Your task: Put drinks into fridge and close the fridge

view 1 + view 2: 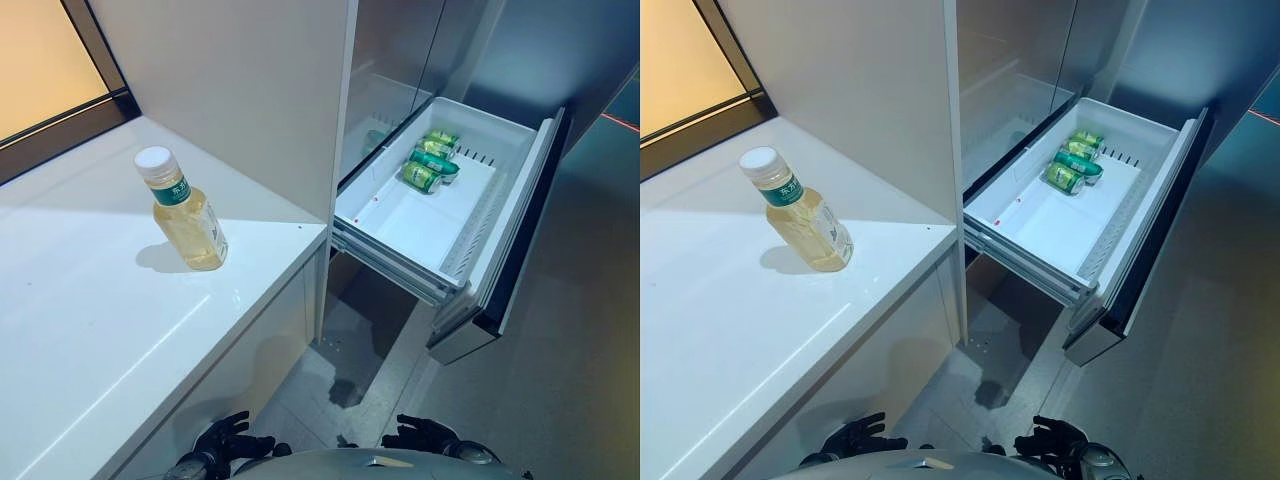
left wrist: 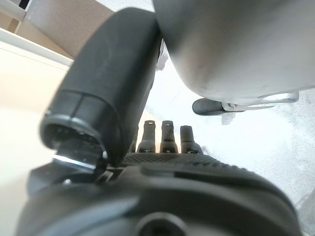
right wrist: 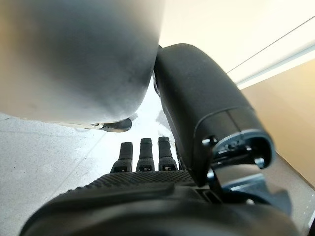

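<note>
A clear bottle of pale yellow drink (image 1: 186,214) with a white cap stands upright on the white counter (image 1: 90,330) at the left. The white fridge drawer (image 1: 478,223) is pulled out at the right and holds green cans (image 1: 430,160) lying at its far end. My left hand (image 1: 228,440) and my right hand (image 1: 425,434) hang low at the bottom of the eye views, far from the bottle and the drawer. Both hands are empty, with fingers (image 2: 167,135) straight in the left wrist view and fingers (image 3: 146,150) straight in the right wrist view.
A white upright panel (image 1: 250,90) stands between the counter and the fridge (image 1: 400,60). The drawer's dark front (image 1: 530,220) juts out over the grey floor (image 1: 570,360). A dark-framed window (image 1: 40,60) runs behind the counter.
</note>
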Available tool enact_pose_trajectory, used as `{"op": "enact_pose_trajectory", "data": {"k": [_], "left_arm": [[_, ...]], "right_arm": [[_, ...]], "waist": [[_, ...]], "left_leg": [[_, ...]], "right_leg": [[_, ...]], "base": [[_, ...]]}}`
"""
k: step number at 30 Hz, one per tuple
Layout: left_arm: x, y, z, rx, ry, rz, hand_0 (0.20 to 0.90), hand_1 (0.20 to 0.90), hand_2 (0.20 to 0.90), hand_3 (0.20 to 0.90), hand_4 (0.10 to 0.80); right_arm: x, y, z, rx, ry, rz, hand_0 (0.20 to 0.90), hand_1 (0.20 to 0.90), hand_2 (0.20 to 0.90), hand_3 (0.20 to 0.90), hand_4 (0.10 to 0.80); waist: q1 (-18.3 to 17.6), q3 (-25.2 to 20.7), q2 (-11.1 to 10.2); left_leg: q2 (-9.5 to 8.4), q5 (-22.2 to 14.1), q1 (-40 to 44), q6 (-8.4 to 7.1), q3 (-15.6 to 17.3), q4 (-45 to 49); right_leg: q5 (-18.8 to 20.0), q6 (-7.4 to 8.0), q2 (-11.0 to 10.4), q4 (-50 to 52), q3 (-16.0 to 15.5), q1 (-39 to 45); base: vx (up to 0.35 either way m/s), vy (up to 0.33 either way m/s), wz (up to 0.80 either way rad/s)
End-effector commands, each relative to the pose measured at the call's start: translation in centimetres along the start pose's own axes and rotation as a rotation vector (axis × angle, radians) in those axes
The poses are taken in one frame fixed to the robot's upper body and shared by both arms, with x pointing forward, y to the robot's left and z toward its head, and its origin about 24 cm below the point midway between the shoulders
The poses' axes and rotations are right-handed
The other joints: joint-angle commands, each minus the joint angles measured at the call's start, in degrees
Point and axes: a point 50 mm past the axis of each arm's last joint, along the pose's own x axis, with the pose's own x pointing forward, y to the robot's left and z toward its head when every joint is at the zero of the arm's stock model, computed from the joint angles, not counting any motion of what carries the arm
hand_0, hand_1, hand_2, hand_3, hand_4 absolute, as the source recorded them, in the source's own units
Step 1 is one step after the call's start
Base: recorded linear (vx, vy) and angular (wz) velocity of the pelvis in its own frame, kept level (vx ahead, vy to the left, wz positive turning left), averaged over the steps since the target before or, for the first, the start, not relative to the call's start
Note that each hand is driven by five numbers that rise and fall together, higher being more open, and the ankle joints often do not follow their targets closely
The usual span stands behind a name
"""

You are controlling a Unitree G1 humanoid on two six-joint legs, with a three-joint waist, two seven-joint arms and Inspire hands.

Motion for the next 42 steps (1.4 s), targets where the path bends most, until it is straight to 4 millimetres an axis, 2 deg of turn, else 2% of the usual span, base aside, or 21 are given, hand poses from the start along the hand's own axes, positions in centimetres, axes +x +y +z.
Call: {"op": "enact_pose_trajectory", "data": {"k": [1, 11, 18, 24, 25, 26, 28, 29, 31, 33, 35, 39, 42], "left_arm": [[0.4, -2.9, 1.3, 0.002, -0.089, -0.095, 0.900, 0.900, 0.900, 0.900, 0.800], [0.3, -3.3, 1.8, -0.021, -0.133, -0.157, 0.900, 0.900, 0.900, 0.900, 0.800], [0.2, -3.7, 2.5, 0.100, -0.203, -0.189, 0.900, 0.900, 0.900, 0.900, 0.800], [-0.3, -5.9, 5.7, 0.489, -0.385, -0.258, 0.900, 0.900, 0.900, 0.900, 0.800], [-0.3, -6.4, 7.0, 0.557, -0.414, -0.283, 0.900, 0.900, 0.900, 0.900, 0.800], [-0.4, -6.6, 7.4, 0.592, -0.423, -0.295, 0.900, 0.900, 0.900, 0.900, 0.800], [-0.6, -7.3, 9.7, 0.683, -0.488, -0.327, 0.900, 0.900, 0.900, 0.900, 0.800], [-0.7, -7.5, 10.0, 0.705, -0.498, -0.336, 0.900, 0.900, 0.900, 0.900, 0.800], [-1.3, -8.5, 12.2, 0.823, -0.574, -0.356, 0.900, 0.900, 0.900, 0.900, 0.800], [-1.6, -9.0, 13.0, 0.871, -0.606, -0.371, 0.900, 0.900, 0.900, 0.900, 0.800], [-2.4, -10.0, 14.8, 0.969, -0.707, -0.383, 0.900, 0.900, 0.900, 0.900, 0.800], [-3.7, -11.5, 16.9, 1.078, -0.841, -0.390, 0.900, 0.900, 0.900, 0.900, 0.800], [-4.7, -12.4, 17.2, 1.156, -0.952, -0.413, 0.900, 0.900, 0.900, 0.900, 0.800]], "right_arm": [[-0.1, 0.1, -0.6, -0.048, 0.020, 0.019, 0.900, 0.900, 0.900, 0.900, 0.800], [-0.1, 0.1, -1.0, -0.069, 0.037, 0.017, 0.900, 0.900, 0.900, 0.900, 0.800], [-0.1, 0.1, -1.0, -0.072, 0.039, 0.015, 0.900, 0.900, 0.900, 0.900, 0.800], [-0.1, 0.0, -0.9, -0.130, 0.058, 0.018, 0.900, 0.900, 0.900, 0.900, 0.800], [-0.2, -0.1, -0.9, -0.148, 0.065, 0.019, 0.900, 0.900, 0.900, 0.900, 0.800], [-0.2, -0.1, -0.9, -0.154, 0.067, 0.019, 0.900, 0.900, 0.900, 0.900, 0.800], [-0.2, -0.4, -0.7, -0.186, 0.074, 0.021, 0.900, 0.900, 0.900, 0.900, 0.800], [-0.2, -0.4, -0.7, -0.191, 0.074, 0.022, 0.900, 0.900, 0.900, 0.900, 0.800], [-0.3, -0.8, -0.5, -0.219, 0.080, 0.025, 0.900, 0.900, 0.900, 0.900, 0.800], [-0.3, -0.9, -0.5, -0.234, 0.084, 0.027, 0.900, 0.900, 0.900, 0.900, 0.800], [-0.4, -1.1, -0.4, -0.257, 0.090, 0.028, 0.900, 0.900, 0.900, 0.900, 0.800], [-0.4, -1.1, -0.2, -0.272, 0.090, 0.029, 0.900, 0.900, 0.900, 0.900, 0.800], [-0.3, -0.9, -0.2, -0.272, 0.082, 0.032, 0.900, 0.900, 0.900, 0.900, 0.800]], "waist": [[0.62, -1.21, 0.57], [0.71, -1.33, 0.63], [0.74, -1.25, 0.76], [-0.44, -1.32, 1.40], [-0.92, -1.58, 1.62], [-1.06, -1.66, 1.69], [-2.01, -1.97, 2.07], [-2.13, -1.97, 2.11], [-2.88, -2.09, 2.41], [-3.28, -2.17, 2.50], [-3.92, -2.26, 2.65], [-4.44, -2.24, 2.72], [-4.41, -2.19, 2.65]], "left_leg": [[-2.58, -3.03, -3.07, 2.23, -0.17, 1.06], [-2.64, -3.09, -3.10, 2.29, -0.16, 0.99], [-2.66, -3.10, -3.07, 2.31, -0.09, 1.01], [-2.40, -3.24, -2.45, 2.01, 0.56, 0.87], [-2.28, -3.25, -2.35, 1.96, 0.82, 0.75], [-2.25, -3.27, -2.32, 1.95, 0.93, 0.70], [-2.07, -3.27, -2.20, 1.89, 1.45, 0.52], [-2.04, -3.29, -2.16, 1.89, 1.55, 0.48], [-1.90, -3.46, -1.95, 1.98, 2.06, 0.35], [-1.89, -3.46, -1.87, 2.03, 2.24, 0.28], [-1.85, -3.57, -1.62, 2.11, 2.52, 0.16], [-1.91, -3.68, -1.44, 2.21, 2.46, 0.07], [-1.88, -3.77, -1.57, 2.26, 2.75, 0.03]], "right_leg": [[1.20, 5.26, -0.67, 2.57, -0.91, -3.46], [1.24, 5.33, -0.72, 2.60, -1.05, -3.61], [1.20, 5.32, -0.66, 2.74, -0.99, -3.69], [1.02, 5.54, -0.46, 2.89, -0.45, -3.44], [0.96, 5.64, -0.43, 2.96, -0.22, -3.53], [0.93, 5.68, -0.41, 3.00, -0.12, -3.57], [0.88, 5.91, -0.32, 3.22, 0.28, -3.85], [0.86, 5.95, -0.31, 3.23, 0.34, -3.86], [0.69, 6.08, -0.29, 3.35, 0.50, -3.94], [0.69, 6.18, -0.28, 3.40, 0.62, -3.96], [0.61, 6.28, -0.33, 3.36, 0.76, -3.86], [0.61, 6.40, -0.37, 3.26, 1.02, -3.73], [0.66, 6.41, -0.28, 3.09, 1.13, -3.79]], "base": [[0.000, 0.000, 0.00], [0.000, 0.000, 0.00], [0.009, 0.007, -0.05], [0.040, 0.040, -0.04], [0.060, 0.047, -0.03], [0.049, 0.044, -0.03], [0.040, 0.040, -0.04], [0.037, 0.041, -0.09], [0.032, 0.035, -0.15], [0.025, 0.025, -0.09], [0.034, 0.033, -0.06], [0.015, 0.017, -0.06], [0.000, 0.000, 0.00]]}}
